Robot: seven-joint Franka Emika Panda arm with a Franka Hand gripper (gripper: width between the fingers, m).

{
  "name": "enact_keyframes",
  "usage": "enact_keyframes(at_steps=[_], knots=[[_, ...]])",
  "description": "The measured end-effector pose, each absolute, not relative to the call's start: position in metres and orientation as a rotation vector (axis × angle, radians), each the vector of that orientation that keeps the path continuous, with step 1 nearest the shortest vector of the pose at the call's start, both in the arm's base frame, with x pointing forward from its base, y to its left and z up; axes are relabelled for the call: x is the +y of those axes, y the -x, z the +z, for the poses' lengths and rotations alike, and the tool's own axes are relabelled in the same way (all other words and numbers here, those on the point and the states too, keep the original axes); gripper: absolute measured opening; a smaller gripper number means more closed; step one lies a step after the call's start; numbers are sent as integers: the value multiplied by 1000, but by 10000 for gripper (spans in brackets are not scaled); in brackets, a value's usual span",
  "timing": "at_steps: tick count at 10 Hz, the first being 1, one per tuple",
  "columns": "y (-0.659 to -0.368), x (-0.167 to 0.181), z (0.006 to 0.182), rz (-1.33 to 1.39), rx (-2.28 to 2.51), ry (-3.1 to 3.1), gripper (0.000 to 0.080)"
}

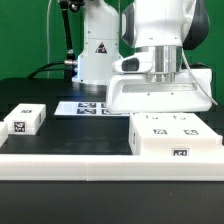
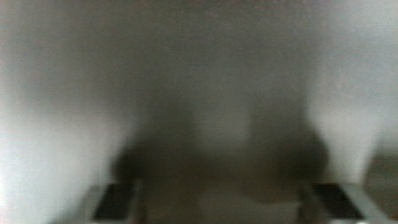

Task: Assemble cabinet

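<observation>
In the exterior view my gripper (image 1: 163, 78) comes straight down onto a wide white cabinet panel (image 1: 160, 96) and is still closing on it, just above the table at the right. Below it, near the front, lies the large white cabinet box (image 1: 178, 138) with tags on its top and front. A small white block (image 1: 25, 120) with tags lies at the left. The wrist view is blurred: both dark fingertips (image 2: 116, 200) show with a grey surface filling the space between them.
The marker board (image 1: 85, 107) lies flat behind the middle of the black table. A long white rail (image 1: 100, 166) runs along the table's front edge. The robot's white base (image 1: 95, 45) stands at the back.
</observation>
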State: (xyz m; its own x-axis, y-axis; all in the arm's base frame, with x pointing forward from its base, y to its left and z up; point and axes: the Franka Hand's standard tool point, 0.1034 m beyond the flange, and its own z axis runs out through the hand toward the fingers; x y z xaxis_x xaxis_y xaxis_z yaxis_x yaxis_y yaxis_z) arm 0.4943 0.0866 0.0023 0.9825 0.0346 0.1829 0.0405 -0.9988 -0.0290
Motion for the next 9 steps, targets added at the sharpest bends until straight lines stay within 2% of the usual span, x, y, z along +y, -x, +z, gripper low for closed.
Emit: enact_keyframes(at_steps=[1, 2, 3, 4, 9], knots=[[-494, 87, 2, -285, -59, 3095, 273], [-494, 87, 2, -285, -61, 3095, 88], [-494, 87, 2, -285, -61, 3095, 88], [-494, 87, 2, -284, -63, 3096, 20], [-494, 87, 4, -285, -65, 3095, 2]])
